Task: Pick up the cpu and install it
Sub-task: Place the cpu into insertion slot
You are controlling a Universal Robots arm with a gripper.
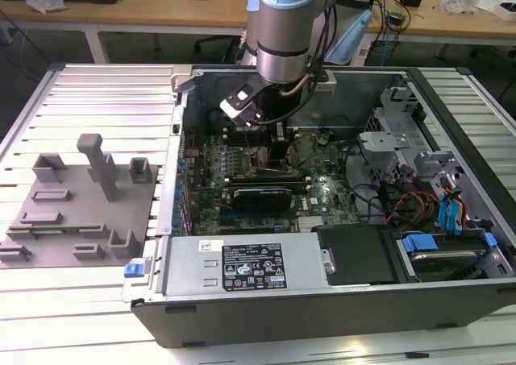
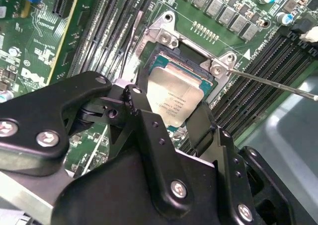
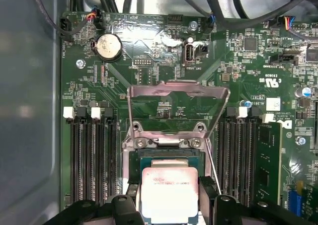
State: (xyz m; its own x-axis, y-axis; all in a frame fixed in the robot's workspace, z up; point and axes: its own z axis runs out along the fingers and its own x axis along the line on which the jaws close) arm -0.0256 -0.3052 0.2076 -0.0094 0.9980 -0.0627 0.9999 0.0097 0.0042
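Inside the open computer case (image 1: 322,296), the robot arm (image 1: 282,26) reaches down to the green board (image 3: 149,61). The pincer (image 3: 170,197) is narrow and holds the cpu (image 3: 169,187). One black finger (image 3: 130,197) is pressed on one side of the chip, and the other finger is on the other side.

The cpu is a flat square chip with a shiny silver top and a thin green rim. It is right at the socket (image 3: 169,144), inside the metal frame. I cannot tell if it lies all the way down or is a tiny bit above.

The metal flap (image 3: 176,88) of the socket stands up, tipped back and open. Long black slots (image 3: 92,155) run along both sides of the socket. A round silver battery (image 3: 108,46) sits on the board, well apart from the chip. In the second wrist view a thin metal rod (image 2: 268,83) sticks out beside the socket.

The case lies on a desk (image 1: 97,83) with silver slats. On the exterior view's left, a grey plate with blocks (image 1: 81,212) rests beside the case.
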